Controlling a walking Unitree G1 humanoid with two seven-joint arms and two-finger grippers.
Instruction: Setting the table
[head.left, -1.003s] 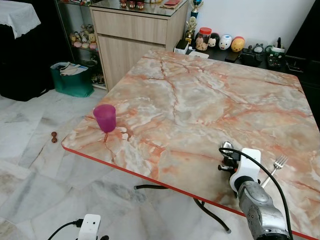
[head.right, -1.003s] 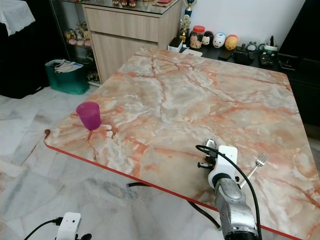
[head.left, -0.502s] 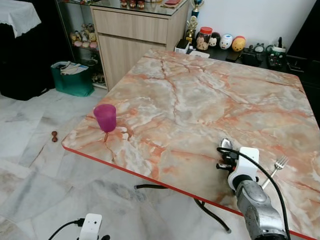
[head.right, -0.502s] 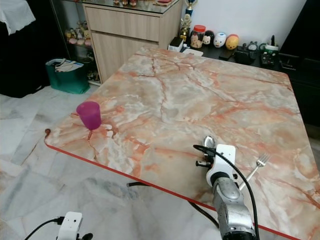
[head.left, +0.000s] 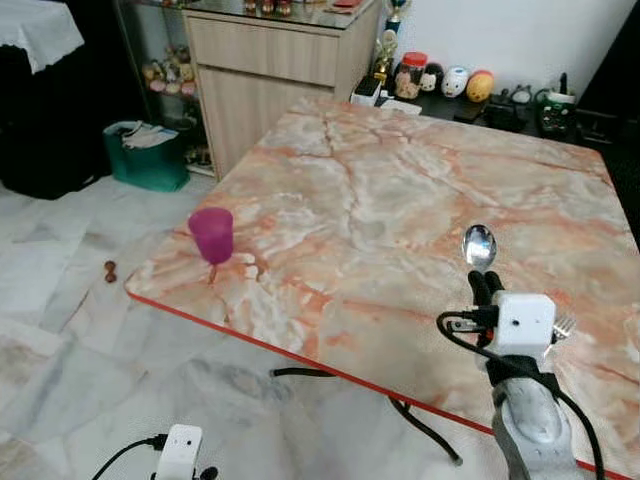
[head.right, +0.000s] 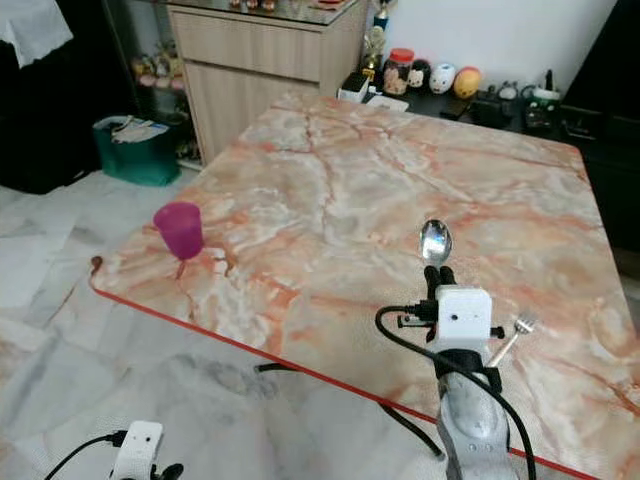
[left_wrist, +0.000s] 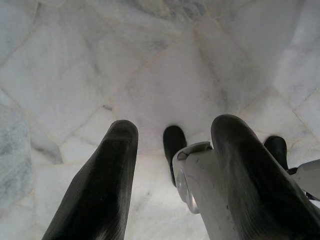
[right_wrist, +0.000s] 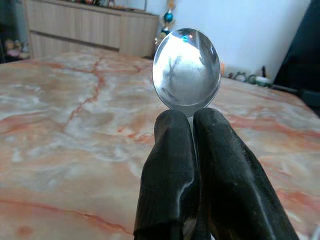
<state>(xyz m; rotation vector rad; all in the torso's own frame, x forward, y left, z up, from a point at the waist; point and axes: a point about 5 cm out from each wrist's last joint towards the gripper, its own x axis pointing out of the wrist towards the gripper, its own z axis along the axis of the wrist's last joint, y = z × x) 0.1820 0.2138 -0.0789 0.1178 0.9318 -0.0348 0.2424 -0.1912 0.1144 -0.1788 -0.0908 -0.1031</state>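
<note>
Spoon (head.left: 479, 246) clamped in right gripper (head.left: 484, 288), bowl up, handle along fingers. Fork (head.right: 508, 340) just beside gripper on table (head.left: 380, 190). Left gripper (left_wrist: 172, 165) idle, fingers apart.

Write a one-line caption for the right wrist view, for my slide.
Right gripper shut on a spoon, bowl up, above the marble table.

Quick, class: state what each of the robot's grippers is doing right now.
Left gripper: open, holding nothing, hanging over the floor.
Right gripper: shut on the spoon, raised above the table.
</note>
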